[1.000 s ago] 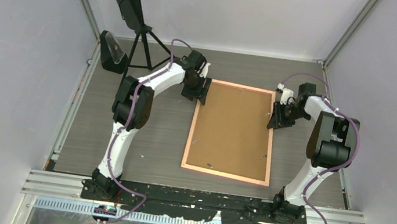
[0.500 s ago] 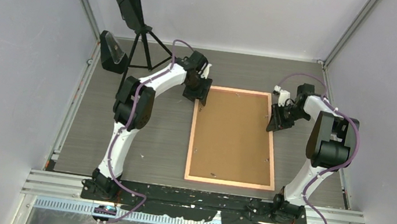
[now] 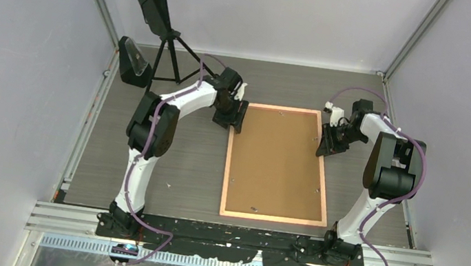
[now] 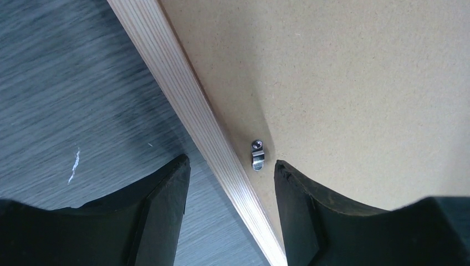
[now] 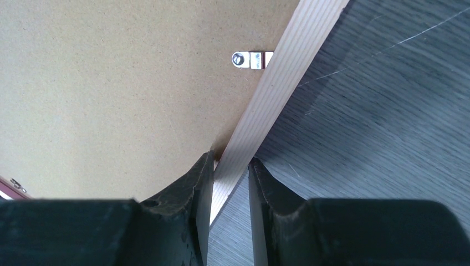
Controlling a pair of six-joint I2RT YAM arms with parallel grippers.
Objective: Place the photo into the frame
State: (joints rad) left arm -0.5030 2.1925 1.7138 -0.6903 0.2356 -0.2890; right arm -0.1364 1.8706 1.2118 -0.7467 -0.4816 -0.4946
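R gripper (image 5: 231,162) pinches frame (image 5: 294,61) rail; L gripper (image 4: 231,162) straddles opp. rail, unclamped.

Plain pale grey walls (image 3: 11,74) enclosed the cell on three sides. The bench (image 3: 194,162) was dark grey wood-grain laminate, lightly scuffed. A black tripod (image 3: 173,42) stood at its far left corner. Lighting was even.

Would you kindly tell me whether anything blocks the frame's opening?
Yes: the brown backing board fills the frame, with a metal clip on it beside the left rail. No photo is in view.
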